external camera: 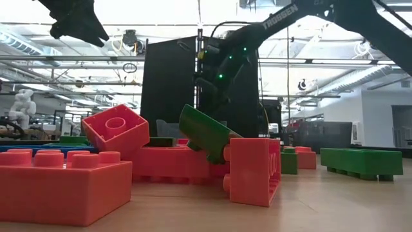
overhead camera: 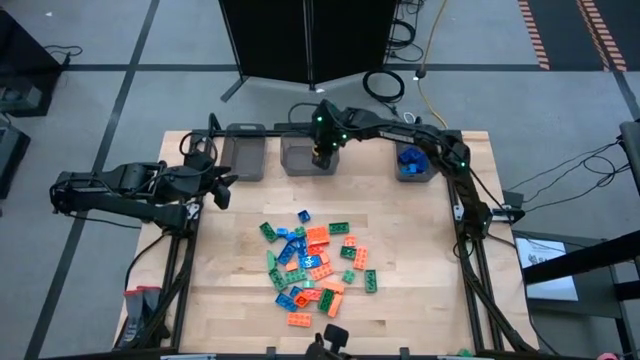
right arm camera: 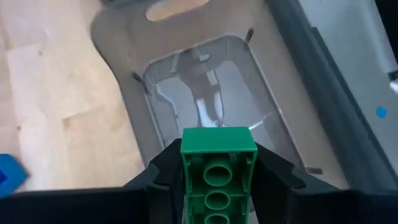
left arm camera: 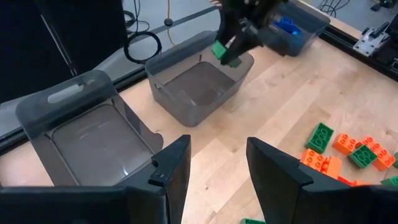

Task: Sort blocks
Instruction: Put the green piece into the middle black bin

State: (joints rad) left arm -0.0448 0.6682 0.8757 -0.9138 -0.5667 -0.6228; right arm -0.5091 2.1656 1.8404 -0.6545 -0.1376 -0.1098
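High view, left to right: left gripper (overhead camera: 222, 190) parked by the table's left edge, fingers spread and empty, near the left bin (overhead camera: 243, 153); right gripper (overhead camera: 325, 152) poised over the middle bin (overhead camera: 306, 156), pinching a green block (right arm camera: 218, 167) between its fingertips; blue blocks (overhead camera: 411, 158) already in the right bin (overhead camera: 414, 164). Drop-off step for green, by the look of it: next, only opening the fingers to let the block fall straight in, then back to the mixed pile of blocks (overhead camera: 315, 265) mid-table, well apart from both grippers.
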